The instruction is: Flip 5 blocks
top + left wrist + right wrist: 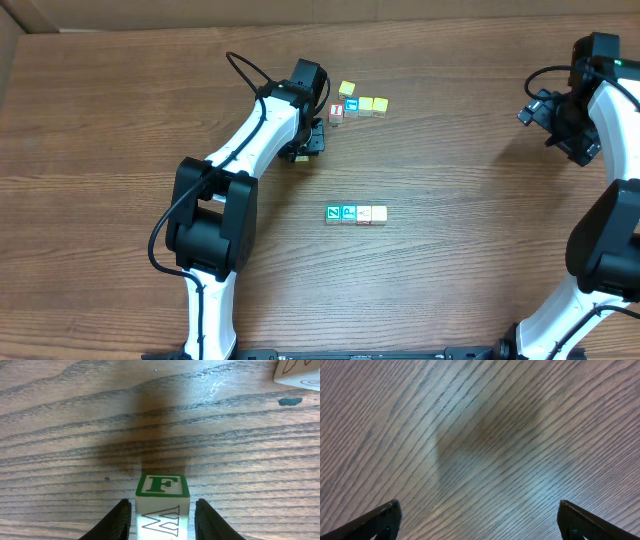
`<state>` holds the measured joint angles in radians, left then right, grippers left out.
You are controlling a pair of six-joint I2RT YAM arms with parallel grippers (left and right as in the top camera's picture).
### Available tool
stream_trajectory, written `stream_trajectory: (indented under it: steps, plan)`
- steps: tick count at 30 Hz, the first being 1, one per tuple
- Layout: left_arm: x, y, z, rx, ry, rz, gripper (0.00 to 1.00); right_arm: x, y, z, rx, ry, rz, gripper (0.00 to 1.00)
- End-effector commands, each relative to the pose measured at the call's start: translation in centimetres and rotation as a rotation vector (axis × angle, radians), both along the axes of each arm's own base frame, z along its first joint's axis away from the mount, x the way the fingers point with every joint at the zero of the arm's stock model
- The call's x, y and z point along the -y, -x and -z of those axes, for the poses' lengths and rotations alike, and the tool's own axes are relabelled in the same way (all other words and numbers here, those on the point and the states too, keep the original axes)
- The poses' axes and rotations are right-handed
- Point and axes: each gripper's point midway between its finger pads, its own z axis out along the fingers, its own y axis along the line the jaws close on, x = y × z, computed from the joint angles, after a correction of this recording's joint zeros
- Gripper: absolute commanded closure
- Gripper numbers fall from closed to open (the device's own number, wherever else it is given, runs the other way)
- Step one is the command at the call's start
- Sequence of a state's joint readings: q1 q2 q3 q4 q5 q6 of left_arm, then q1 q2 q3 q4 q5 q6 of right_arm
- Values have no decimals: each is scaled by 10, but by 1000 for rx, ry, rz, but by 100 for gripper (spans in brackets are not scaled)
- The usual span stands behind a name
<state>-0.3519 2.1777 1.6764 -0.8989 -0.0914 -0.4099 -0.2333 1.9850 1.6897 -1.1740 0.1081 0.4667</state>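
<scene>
Brown wood-grain laminate covers the whole worktop [470, 290], dull and streaked, with a small teal smear [290, 401] on it in the left wrist view. Past the far edge runs a flat tan strip [300, 12] like cardboard, and that is all of the room that shows. About mid-worktop, a little toward the near edge, four blocks lie touching in a row along that edge: the green Z block [333, 214], the teal P block [348, 213], a whitish block [363, 214] whose marks are too small to read, and a tan block [379, 213] at the right-edge end. Toward the far edge sits a loose cluster: a red-faced cube [336, 113], a teal cube [351, 106] and three yellowish cubes [366, 104]. The left arm [250, 140] reaches just beside that cluster on its left-edge side, and from overhead its wrist hides what lies beneath. Its own camera shows the F block [162, 485], a green-framed F on top, between the left fingers [120, 520], its lower part cut off by the frame. They sit close on both sides, but whether they press on it I cannot tell. A whitish cube corner [297, 372] is cut off at that view's top right. The right arm [600, 100] hangs near the right edge, the right fingers [382, 517] spread wide apart over bare wood, only their tips in view
</scene>
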Motion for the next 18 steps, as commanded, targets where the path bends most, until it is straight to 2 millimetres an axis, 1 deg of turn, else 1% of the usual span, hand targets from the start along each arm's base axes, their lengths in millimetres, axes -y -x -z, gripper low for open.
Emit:
stream_trajectory:
  steps: [1,4,18]
  plan:
    - [2,-6,-2,14,-16,25,67,2,-4,-15,42,13,-1,0]
    - [2,-5,-1,12,-17,25,69,3,-4,-15,42,13,-1,0]
    - [0,-1,1,-5,-23,26,68,3,-4,-15,42,13,-1,0]
